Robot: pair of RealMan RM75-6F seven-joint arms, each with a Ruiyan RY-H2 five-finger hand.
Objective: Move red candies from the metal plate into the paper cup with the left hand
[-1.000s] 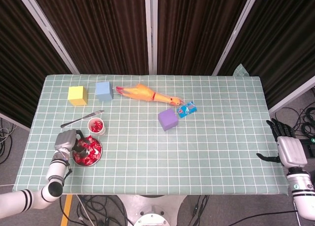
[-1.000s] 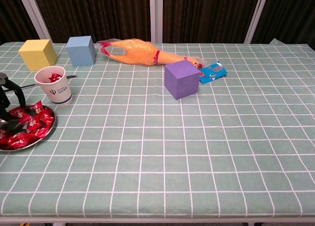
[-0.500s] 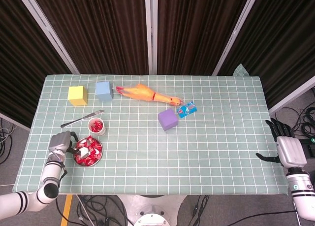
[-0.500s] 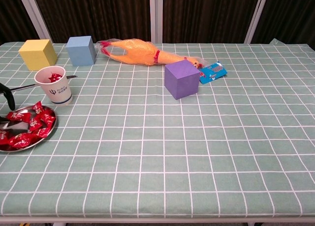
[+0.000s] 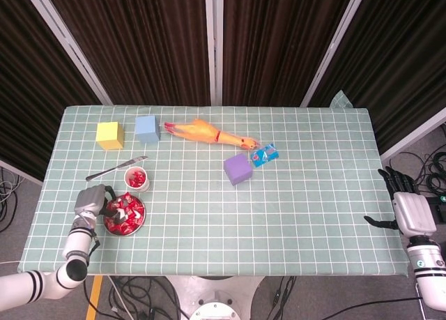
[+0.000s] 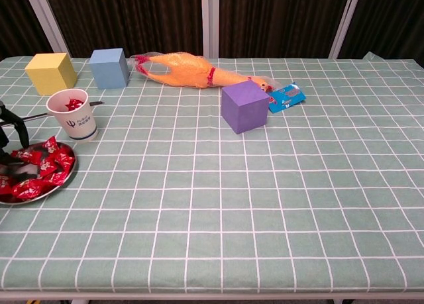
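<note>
Red candies (image 5: 125, 214) lie heaped on the metal plate (image 5: 137, 224) at the lower left of the head view, with more of them already showing inside the paper cup (image 5: 136, 178) just above the plate. The left hand (image 5: 92, 202) sits at the plate's left rim, its dark fingers (image 5: 110, 207) reaching in over the nearest wrappers. Half a second ago it had drawn back toward the frame's left edge and a little lower; now it has come in again toward the heap, though not as far over the plate as a second ago. In the chest view only a dark sliver of fingers (image 6: 14, 126) shows at the far left edge beside the plate, so whether it pinches a candy or merely touches the pile cannot be told. My reading is that the hand is resettling for another pick and no candy is yet on its way to the cup. The right hand (image 5: 410, 212) hangs off the table's right edge at the lower right of the head view, fingers spread and holding nothing, unchanged
</note>
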